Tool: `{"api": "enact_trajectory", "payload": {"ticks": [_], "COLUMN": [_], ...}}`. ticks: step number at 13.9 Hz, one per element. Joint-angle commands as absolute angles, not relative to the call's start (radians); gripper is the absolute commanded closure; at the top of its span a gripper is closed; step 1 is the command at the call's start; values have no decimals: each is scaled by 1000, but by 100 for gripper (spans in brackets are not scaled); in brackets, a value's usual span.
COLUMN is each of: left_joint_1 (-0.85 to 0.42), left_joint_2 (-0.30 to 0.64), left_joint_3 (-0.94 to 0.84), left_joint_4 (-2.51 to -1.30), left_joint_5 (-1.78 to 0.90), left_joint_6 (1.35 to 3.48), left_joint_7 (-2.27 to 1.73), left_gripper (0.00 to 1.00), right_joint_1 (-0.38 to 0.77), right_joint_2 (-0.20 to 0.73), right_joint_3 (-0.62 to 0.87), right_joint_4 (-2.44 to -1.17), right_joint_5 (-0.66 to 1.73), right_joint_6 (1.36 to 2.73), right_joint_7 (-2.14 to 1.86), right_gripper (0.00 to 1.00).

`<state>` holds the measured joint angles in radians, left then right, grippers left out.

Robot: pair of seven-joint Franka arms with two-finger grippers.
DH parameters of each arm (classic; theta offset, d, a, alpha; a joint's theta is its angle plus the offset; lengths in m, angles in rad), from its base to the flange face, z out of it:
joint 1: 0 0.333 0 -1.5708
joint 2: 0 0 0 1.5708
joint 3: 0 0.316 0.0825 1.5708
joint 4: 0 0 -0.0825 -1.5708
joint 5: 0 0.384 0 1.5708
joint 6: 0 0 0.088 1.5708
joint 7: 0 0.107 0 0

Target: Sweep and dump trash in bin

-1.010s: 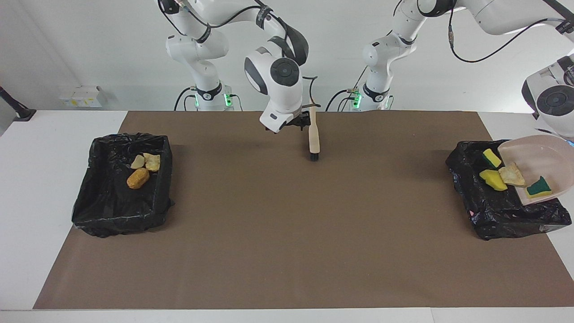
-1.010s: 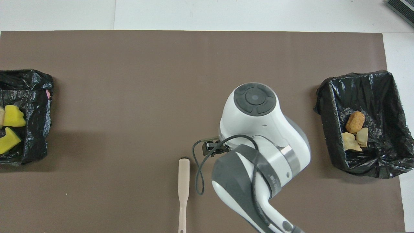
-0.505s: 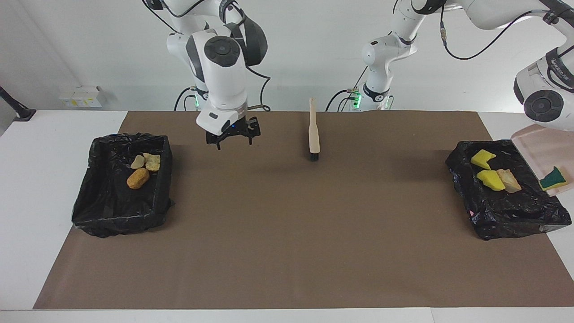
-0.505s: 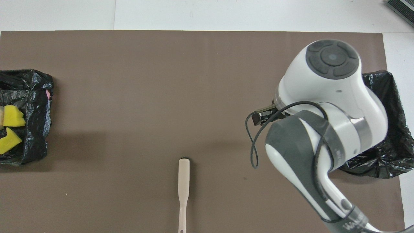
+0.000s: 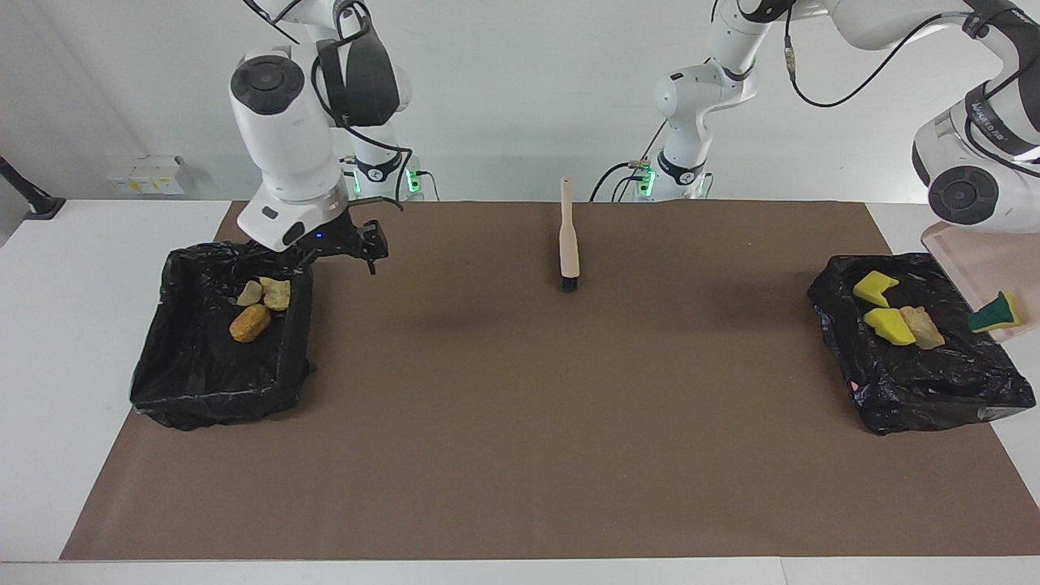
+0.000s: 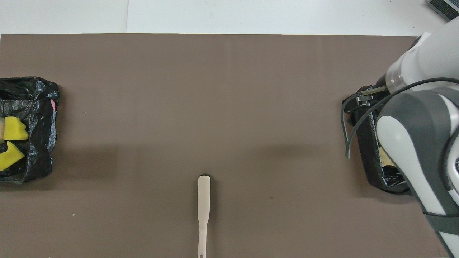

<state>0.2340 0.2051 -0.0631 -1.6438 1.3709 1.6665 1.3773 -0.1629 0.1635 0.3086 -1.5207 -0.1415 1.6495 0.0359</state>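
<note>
My left arm holds the beige dustpan tilted in the air beside the black-lined bin at its end of the table; the gripper itself is out of frame. One green-faced sponge piece sits at the pan's low lip. Two yellow sponge pieces and a bread lump lie in that bin. The other bin holds three bread lumps. My right gripper hangs open and empty over this bin's rim. The brush lies on the mat.
The brown mat covers most of the white table. From above, my right arm hides most of its bin, and the brush lies at the mat's edge nearest the robots. Small boxes stand off the mat.
My right gripper swung away from the brush to the bin at its end. The dustpan lifted and drew back from its bin; a sponge and a bread lump slid in.
</note>
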Motion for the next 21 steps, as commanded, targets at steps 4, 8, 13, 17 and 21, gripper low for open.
{"api": "enact_trajectory", "payload": {"ticks": [4, 8, 13, 17, 21], "left_joint_1": [189, 127, -27, -173, -294], "left_joint_2": [170, 173, 166, 179, 258], "left_joint_3": [-58, -61, -64, -66, -64], "left_joint_4": [-1675, -1589, -1604, -1608, -1589], "left_joint_5": [1375, 1079, 765, 557, 312], "left_joint_6": [1654, 1611, 1491, 1402, 1420], "left_joint_7": [1258, 1243, 1111, 707, 204], "left_gripper": [100, 100, 100, 100, 100], "right_joint_1": [-75, -142, -138, -141, -143], "right_joint_2": [160, 91, -35, -31, -60], "right_joint_3": [103, 98, 98, 100, 100], "right_joint_4": [-1480, -1511, -1618, -1601, -1652], "right_joint_5": [-127, -37, -29, -6, 25], "right_joint_6": [1647, 1614, 1574, 1575, 1575], "right_joint_7": [18, 17, 12, 20, 31], "right_gripper": [0, 0, 0, 0, 0]}}
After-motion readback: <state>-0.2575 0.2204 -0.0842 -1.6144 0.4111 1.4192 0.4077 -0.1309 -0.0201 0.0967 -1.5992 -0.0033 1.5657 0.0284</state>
